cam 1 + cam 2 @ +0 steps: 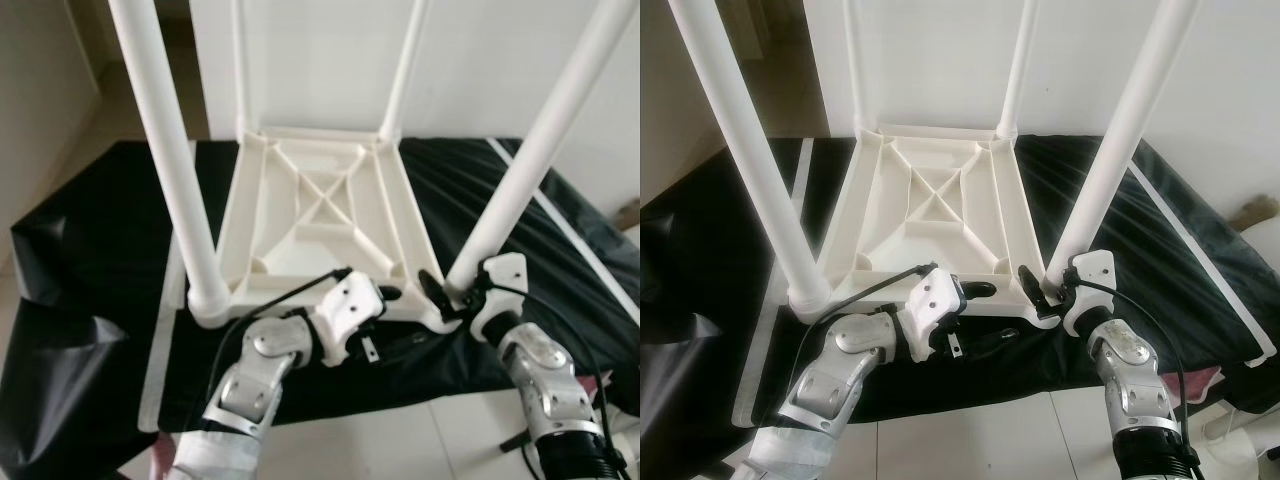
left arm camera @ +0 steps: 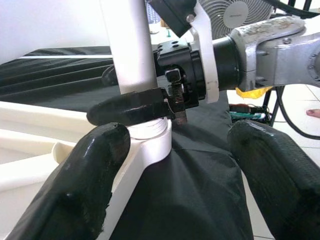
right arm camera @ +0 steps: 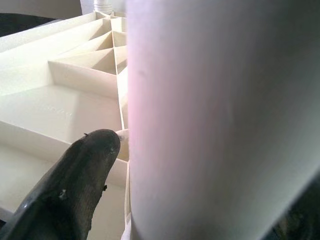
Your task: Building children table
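All four white legs (image 1: 165, 150) run off the top edge of the head views, so their upper ends are cut off. The right gripper (image 1: 447, 296) hides the joint where the near right leg (image 1: 530, 160) meets the upturned table top (image 1: 320, 215). In the right wrist view that leg is a blurred white mass, perhaps touching one finger (image 3: 75, 187).

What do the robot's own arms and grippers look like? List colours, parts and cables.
Both arms are jointed silver metal with white plastic wrist housings. Left gripper and right gripper each have two long black fingers. Thin black cables loop along both wrists.
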{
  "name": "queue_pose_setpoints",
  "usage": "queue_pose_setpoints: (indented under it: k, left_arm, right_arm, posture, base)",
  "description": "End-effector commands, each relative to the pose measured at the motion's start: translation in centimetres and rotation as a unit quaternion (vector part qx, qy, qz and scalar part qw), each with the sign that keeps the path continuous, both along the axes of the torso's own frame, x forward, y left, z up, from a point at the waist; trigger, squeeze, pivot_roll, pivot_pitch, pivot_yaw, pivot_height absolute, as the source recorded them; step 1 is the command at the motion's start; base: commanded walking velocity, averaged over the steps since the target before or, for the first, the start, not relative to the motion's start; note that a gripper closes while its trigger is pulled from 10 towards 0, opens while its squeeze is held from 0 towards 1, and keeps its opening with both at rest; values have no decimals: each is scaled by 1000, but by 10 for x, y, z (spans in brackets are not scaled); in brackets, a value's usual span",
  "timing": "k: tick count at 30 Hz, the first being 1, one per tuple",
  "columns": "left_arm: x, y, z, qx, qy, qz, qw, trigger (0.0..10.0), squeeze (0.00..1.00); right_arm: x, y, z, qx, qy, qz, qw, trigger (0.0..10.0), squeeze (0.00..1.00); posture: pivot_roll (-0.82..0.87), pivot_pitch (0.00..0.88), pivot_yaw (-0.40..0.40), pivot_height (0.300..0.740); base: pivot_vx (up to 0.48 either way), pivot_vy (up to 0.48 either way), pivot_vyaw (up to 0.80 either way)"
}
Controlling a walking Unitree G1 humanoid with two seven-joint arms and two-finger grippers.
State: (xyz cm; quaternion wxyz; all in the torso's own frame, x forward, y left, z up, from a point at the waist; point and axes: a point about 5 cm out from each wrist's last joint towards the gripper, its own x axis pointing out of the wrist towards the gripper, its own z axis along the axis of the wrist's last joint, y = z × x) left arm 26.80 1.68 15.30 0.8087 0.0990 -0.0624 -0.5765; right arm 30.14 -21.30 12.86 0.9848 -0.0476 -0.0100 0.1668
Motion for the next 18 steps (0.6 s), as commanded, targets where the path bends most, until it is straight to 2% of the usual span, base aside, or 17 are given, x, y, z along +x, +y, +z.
queue_pose_setpoints:
  k: [1,2,3,5,13,14,15,18]
  left_arm:
    - [7,-1,2,-15,-6,60,998,10000,0]
    - [7,-1,2,-15,-6,60,998,10000,0]
    - [7,0,2,-15,-8,62,998,10000,0]
    - [7,0,2,-16,-8,63,998,10000,0]
    - [7,-1,1,-15,-8,62,998,10000,0]
    - [7,-1,0,-14,-8,59,998,10000,0]
    - [6,-1,0,-14,-8,57,998,10000,0]
    - [6,-1,0,-13,-9,55,998,10000,0]
  right_arm:
    - [2,-4,-1,-12,6,8,1000,4745,0]
    - [2,-4,-1,-12,6,8,1000,4745,0]
    - [2,-5,-2,-12,8,13,1000,275,0]
    - [2,-6,-2,-10,8,20,1000,0,0]
    - [1,-8,-3,-6,8,22,1000,0,0]
    - [0,-9,-4,-1,9,8,1000,3961,0]
    - [0,-10,-4,4,10,-2,1000,10000,0]
    - [-1,-10,-5,11,11,-15,1000,10000,0]
  posture:
    - [51,0,-55,740]
    - [51,0,-55,740]
    - [53,0,-57,740]
    - [53,0,-57,740]
    - [46,0,-54,740]
    - [48,0,-54,740]
    - [48,0,-54,740]
    - [49,0,-52,740]
  base:
    - [0,0,0]
    - [0,0,0]
    - [0,0,0]
    - [0,0,0]
    - [0,0,0]
    - [0,0,0]
    - [0,0,0]
    - [0,0,0]
